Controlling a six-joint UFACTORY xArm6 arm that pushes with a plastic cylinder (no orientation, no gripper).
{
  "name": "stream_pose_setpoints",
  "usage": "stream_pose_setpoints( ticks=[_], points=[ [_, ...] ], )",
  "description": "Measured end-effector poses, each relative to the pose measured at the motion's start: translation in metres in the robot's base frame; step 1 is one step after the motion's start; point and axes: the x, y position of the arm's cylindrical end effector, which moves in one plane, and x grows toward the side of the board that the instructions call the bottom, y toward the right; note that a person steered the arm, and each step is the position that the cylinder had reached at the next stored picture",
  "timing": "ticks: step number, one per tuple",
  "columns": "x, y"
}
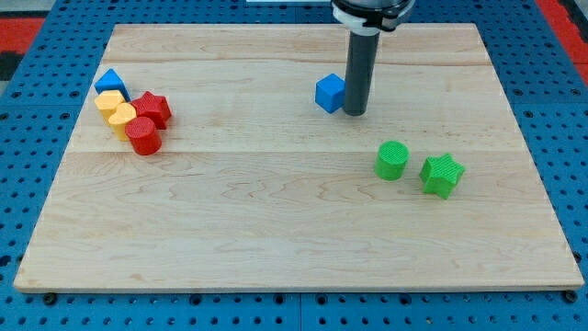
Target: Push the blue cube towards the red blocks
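The blue cube (329, 93) lies on the wooden board at the upper middle. My tip (355, 112) stands right next to it, touching or nearly touching its right side. The red blocks are far off at the view's left: a red star-shaped block (152, 108) and a red cylinder (143, 135) just below it.
Next to the red blocks lie a blue triangular block (109, 81) and two yellow blocks (110, 100) (121, 116). A green cylinder (392, 159) and a green star-shaped block (443, 174) lie at the right, below my tip. The board (294, 230) rests on a blue pegboard.
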Motion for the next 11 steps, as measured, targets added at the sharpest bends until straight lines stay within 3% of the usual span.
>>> stream_pose_setpoints(
  ticks=[1, 2, 4, 8, 10, 11],
  points=[
    [-0.032, 0.004],
    [-0.043, -0.042],
    [-0.013, -0.085],
    [0.028, -0.058],
    [0.063, -0.113],
    [0.052, -0.137]
  ],
)
